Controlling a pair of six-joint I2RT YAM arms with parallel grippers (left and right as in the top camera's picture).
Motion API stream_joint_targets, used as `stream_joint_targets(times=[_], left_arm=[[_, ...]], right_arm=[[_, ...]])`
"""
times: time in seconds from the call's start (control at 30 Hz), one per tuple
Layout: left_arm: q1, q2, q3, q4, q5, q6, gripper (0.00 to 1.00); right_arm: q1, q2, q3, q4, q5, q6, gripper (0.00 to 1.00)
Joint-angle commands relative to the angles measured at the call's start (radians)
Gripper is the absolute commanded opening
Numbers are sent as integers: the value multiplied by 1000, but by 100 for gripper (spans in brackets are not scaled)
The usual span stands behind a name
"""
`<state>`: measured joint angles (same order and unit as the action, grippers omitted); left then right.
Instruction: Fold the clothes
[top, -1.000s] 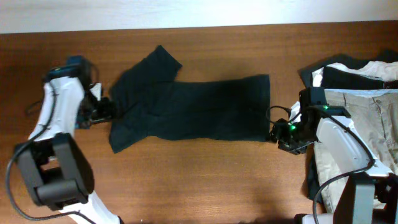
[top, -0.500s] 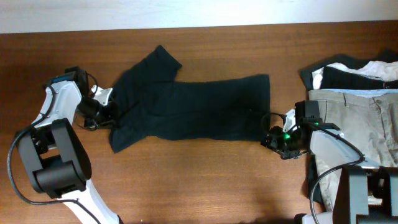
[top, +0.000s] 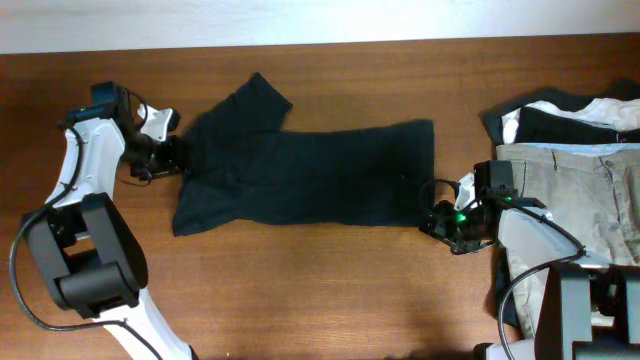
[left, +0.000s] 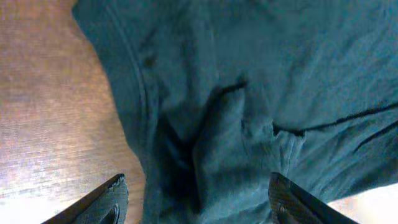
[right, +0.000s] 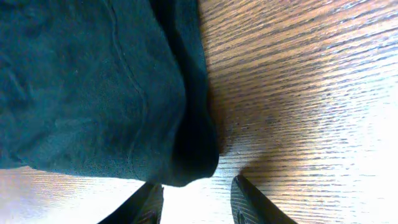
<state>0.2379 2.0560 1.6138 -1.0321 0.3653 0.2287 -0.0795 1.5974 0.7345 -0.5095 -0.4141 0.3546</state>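
- A brown wooden surface (top: 300, 290) runs across the room; khaki trousers (top: 590, 190) are heaped at the right arm's side.
- The dark T-shirt (top: 310, 175) lies mid-surface; soft, light and limp, likely to sag; best taken at corners or hem.
- Its long axis runs side to side; sleeves toward the left arm, hem toward the right.
- The left pincer (left: 199, 205) gapes wide over bunched cloth, gripping nothing; the right pincer (right: 196, 202) stands partly open at the hem corner, nothing clamped.
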Motion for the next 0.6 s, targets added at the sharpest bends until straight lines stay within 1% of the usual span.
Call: stream_joint_targets(times=[0.0,0.07,0.1,0.13,0.17,0.2,0.23,0.27,0.3,0.4,0.47,0.5,0.57], left_arm=[[-69,68,5,71,40,10,68],[-106,98,5,114,30,48,64],[-132,114,6,145,18,51,51],[-148,114,9,150,14,66,47],[-158,114,10,148,11,65,52],[-165,114,10,146,4,65,52],[-179,119,10,157,-21,66,52],[-201,130,10,169,-60,65,48],[-218,138,10,167,-87,65,47],[-257,142,10,161,-151,65,28],[-257,142,10,153,-196,65,25],[-257,142,10,147,-218,65,20],[-257,142,10,138,-240,64,3]], right_arm=[[2,63,-10,3,6,-10,40],[2,78,-10,5,6,-10,39],[2,79,-10,5,6,-10,38],[2,79,-10,5,6,-10,37],[2,79,-10,5,6,-10,37],[2,79,-10,5,6,-10,37],[2,79,-10,6,6,-10,38],[2,79,-10,8,6,-10,37],[2,79,-10,8,6,-10,37],[2,79,-10,8,6,-10,36],[2,79,-10,8,6,-10,36],[2,79,-10,7,6,-10,36],[2,79,-10,6,6,-10,36]])
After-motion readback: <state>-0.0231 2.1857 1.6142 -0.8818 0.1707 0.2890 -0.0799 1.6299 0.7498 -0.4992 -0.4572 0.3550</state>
